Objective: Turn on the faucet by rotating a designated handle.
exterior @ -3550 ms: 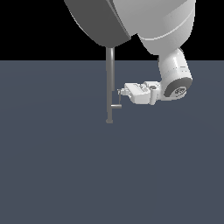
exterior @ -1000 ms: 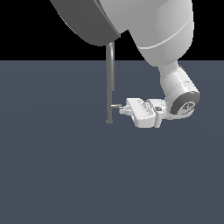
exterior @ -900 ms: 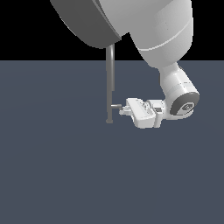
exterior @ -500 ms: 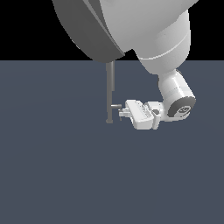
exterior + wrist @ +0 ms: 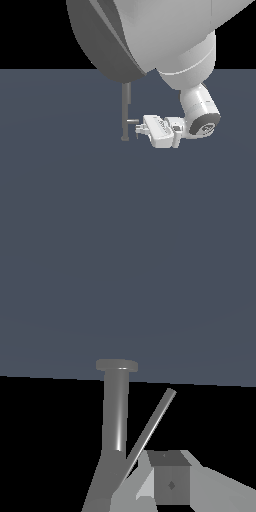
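**Handle contact stage: lever not yet confirmed turned**

Faucet (image 5: 126, 112) stands upright on the dark floor, its long axis vertical; the arm hides its top in the exterior view. We take the faucet as our landmark. The handle (image 5: 133, 121) projects sideways from its lower shaft, toward the exterior view's right, with its stub axis horizontal. In the wrist view the handle's thin bar (image 5: 152, 426) slants away from the faucet (image 5: 116, 411).

The gripper (image 5: 139, 130) sits at the handle's outer end, just beside the faucet. We cannot tell whether its fingers are apart or closed, nor whether they touch the handle.

We judge the rotation step to be in hand. The next move calls for a steady push on the bar, sweeping around the handle's horizontal stub axis.
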Robot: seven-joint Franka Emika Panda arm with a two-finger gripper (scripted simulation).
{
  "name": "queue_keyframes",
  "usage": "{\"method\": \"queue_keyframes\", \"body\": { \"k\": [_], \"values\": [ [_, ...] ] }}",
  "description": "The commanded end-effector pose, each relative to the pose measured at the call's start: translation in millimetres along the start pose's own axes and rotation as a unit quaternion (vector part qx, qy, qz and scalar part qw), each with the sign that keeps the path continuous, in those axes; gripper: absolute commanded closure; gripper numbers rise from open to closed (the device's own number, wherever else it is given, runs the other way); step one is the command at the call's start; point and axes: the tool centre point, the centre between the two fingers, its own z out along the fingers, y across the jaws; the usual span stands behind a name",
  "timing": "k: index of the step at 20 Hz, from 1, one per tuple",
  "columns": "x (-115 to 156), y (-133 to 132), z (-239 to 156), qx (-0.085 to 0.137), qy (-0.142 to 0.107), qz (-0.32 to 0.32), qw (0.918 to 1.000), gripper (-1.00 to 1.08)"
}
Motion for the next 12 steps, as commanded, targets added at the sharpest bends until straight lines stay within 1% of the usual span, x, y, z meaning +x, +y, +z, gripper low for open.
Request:
{"method": "queue_keyframes", "body": {
  "k": [1, 12],
  "values": [
    [18.1, -0.4, -0.3, 0.005, 0.004, 0.010, 0.9999, 1.08],
    [43.0, -11.4, -1.0, 0.007, 0.007, 0.020, 0.9998, 1.08]
  ]
}}
